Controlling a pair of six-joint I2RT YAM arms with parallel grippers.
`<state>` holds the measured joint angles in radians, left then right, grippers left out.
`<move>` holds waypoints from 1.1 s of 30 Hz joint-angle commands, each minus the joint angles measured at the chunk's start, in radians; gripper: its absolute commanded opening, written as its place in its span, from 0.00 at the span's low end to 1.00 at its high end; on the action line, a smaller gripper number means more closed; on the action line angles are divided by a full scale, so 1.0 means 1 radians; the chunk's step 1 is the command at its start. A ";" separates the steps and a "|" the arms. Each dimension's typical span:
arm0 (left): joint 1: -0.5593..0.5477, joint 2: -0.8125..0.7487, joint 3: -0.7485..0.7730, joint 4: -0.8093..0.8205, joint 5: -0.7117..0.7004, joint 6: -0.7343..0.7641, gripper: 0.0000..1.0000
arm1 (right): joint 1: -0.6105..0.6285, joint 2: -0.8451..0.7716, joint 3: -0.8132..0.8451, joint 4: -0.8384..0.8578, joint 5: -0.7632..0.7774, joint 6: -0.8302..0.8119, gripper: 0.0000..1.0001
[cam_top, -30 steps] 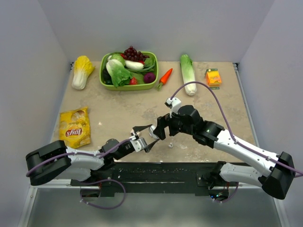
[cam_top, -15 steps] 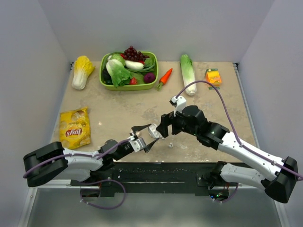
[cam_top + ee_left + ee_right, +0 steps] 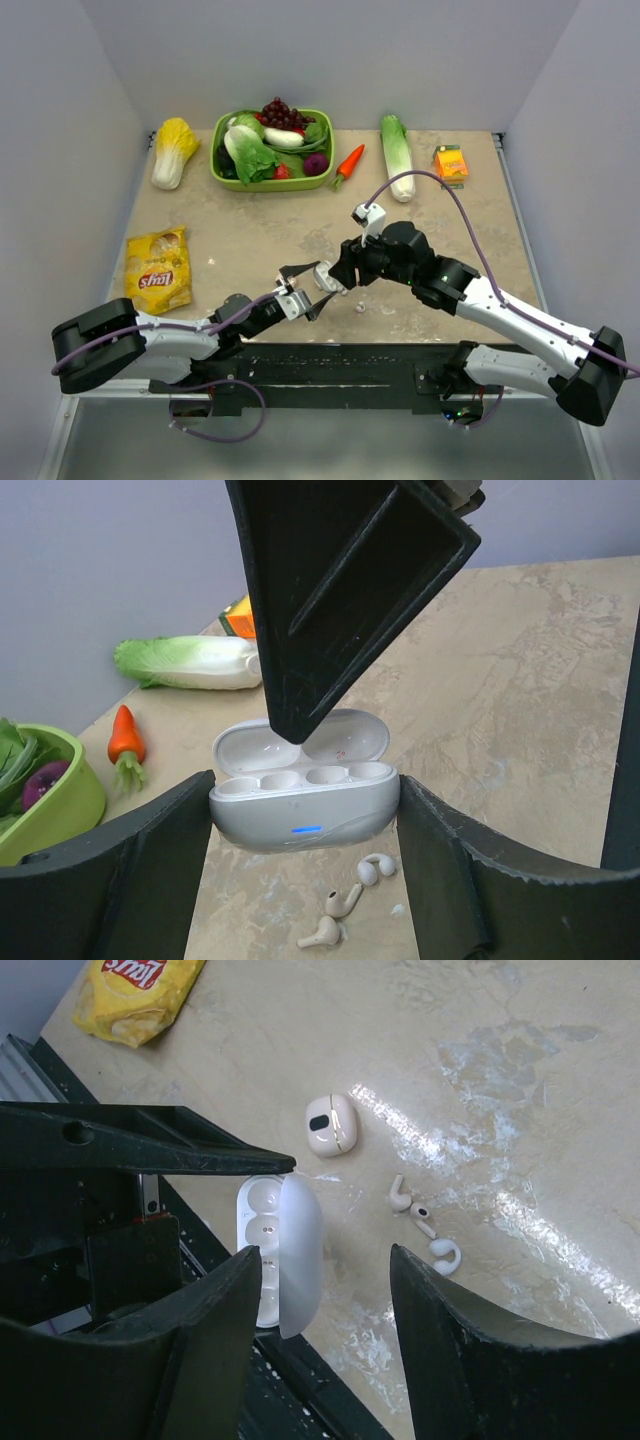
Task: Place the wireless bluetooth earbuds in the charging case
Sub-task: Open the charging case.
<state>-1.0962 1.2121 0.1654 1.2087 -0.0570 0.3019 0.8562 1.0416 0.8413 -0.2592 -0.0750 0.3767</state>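
Note:
My left gripper (image 3: 305, 790) is shut on the charging case (image 3: 305, 810), holding it by its ends above the table with the lid open and its wells empty. The case (image 3: 325, 278) also shows in the top view. My right gripper (image 3: 325, 1252) stands open right above it, the raised lid (image 3: 300, 1250) between its jaws, close to the left one and apart from the right. One right finger (image 3: 340, 590) reaches down to the lid in the left wrist view. Two earbuds (image 3: 345, 898) (image 3: 400, 1198) and a small white hooked piece (image 3: 378, 865) lie on the table under the case.
A small white rounded object (image 3: 331, 1125) lies near the earbuds. A chips bag (image 3: 158, 270) is at the left. At the back are a green basket (image 3: 270, 185) of vegetables, a cabbage (image 3: 174, 150), a carrot (image 3: 347, 163), a long lettuce (image 3: 397, 155) and an orange carton (image 3: 451, 163).
The right gripper's jaws have narrowed around the case's lid, and that arm has shifted slightly. The left gripper and the case have stayed put.

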 commanded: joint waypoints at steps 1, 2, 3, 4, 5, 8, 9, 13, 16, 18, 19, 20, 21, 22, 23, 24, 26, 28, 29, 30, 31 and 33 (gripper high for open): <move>-0.008 0.000 0.031 0.064 -0.001 0.023 0.00 | -0.003 -0.008 0.007 0.048 -0.029 -0.001 0.56; -0.008 0.001 0.029 0.066 -0.001 0.025 0.00 | -0.002 -0.006 0.005 0.049 -0.029 -0.001 0.55; -0.008 0.000 0.028 0.066 -0.001 0.025 0.00 | -0.002 -0.006 0.005 0.049 -0.029 -0.001 0.54; -0.008 0.001 0.026 0.068 -0.001 0.025 0.00 | -0.002 -0.005 0.005 0.049 -0.031 -0.001 0.51; -0.008 0.000 0.025 0.069 -0.001 0.025 0.00 | -0.002 -0.005 0.005 0.048 -0.032 -0.002 0.49; -0.008 -0.005 0.019 0.075 -0.003 0.023 0.00 | -0.002 0.003 0.002 0.049 -0.042 -0.001 0.45; -0.007 -0.006 0.019 0.081 -0.004 0.023 0.00 | -0.002 0.005 0.001 0.049 -0.046 -0.002 0.44; -0.008 -0.009 0.016 0.089 -0.003 0.023 0.00 | -0.003 0.012 -0.007 0.058 -0.058 0.002 0.43; -0.008 -0.009 0.014 0.100 -0.003 0.022 0.00 | -0.002 0.020 -0.010 0.060 -0.063 0.001 0.43; -0.008 -0.011 0.013 0.104 0.000 0.022 0.00 | -0.003 0.024 -0.010 0.058 -0.063 0.002 0.42; -0.008 -0.010 0.013 0.106 -0.001 0.020 0.00 | -0.002 0.024 -0.011 0.058 -0.062 0.002 0.42; -0.008 -0.011 0.011 0.106 -0.001 0.022 0.00 | -0.002 0.024 -0.014 0.060 -0.062 0.002 0.41; -0.008 -0.010 0.008 0.112 -0.001 0.019 0.00 | -0.002 0.024 -0.015 0.061 -0.063 0.002 0.39; -0.010 -0.009 0.005 0.115 0.000 0.019 0.00 | -0.002 0.026 -0.015 0.061 -0.065 0.004 0.38; -0.010 -0.011 0.005 0.118 -0.001 0.017 0.00 | 0.000 0.025 -0.016 0.061 -0.065 0.005 0.36; -0.010 -0.011 0.003 0.120 -0.003 0.017 0.00 | -0.002 0.021 -0.016 0.061 -0.065 0.005 0.33; -0.010 -0.011 0.002 0.120 -0.003 0.016 0.00 | -0.002 0.014 -0.021 0.069 -0.063 0.005 0.30; -0.010 -0.009 0.002 0.120 -0.004 0.014 0.00 | -0.002 0.005 -0.018 0.064 -0.059 -0.008 0.22; -0.008 -0.009 0.002 0.117 -0.010 0.013 0.00 | -0.002 0.002 -0.012 0.060 -0.046 -0.012 0.17; -0.010 -0.009 0.002 0.114 -0.014 0.009 0.00 | -0.002 -0.003 -0.005 0.049 -0.045 -0.019 0.09; -0.008 -0.006 0.005 0.111 -0.014 0.009 0.01 | -0.002 -0.009 -0.002 0.045 -0.040 -0.036 0.04; -0.010 -0.002 0.017 0.074 -0.018 0.006 0.09 | -0.002 -0.018 0.010 0.022 -0.028 -0.051 0.00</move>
<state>-1.0985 1.2125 0.1661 1.2377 -0.0612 0.3073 0.8562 1.0645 0.8261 -0.2329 -0.1181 0.3679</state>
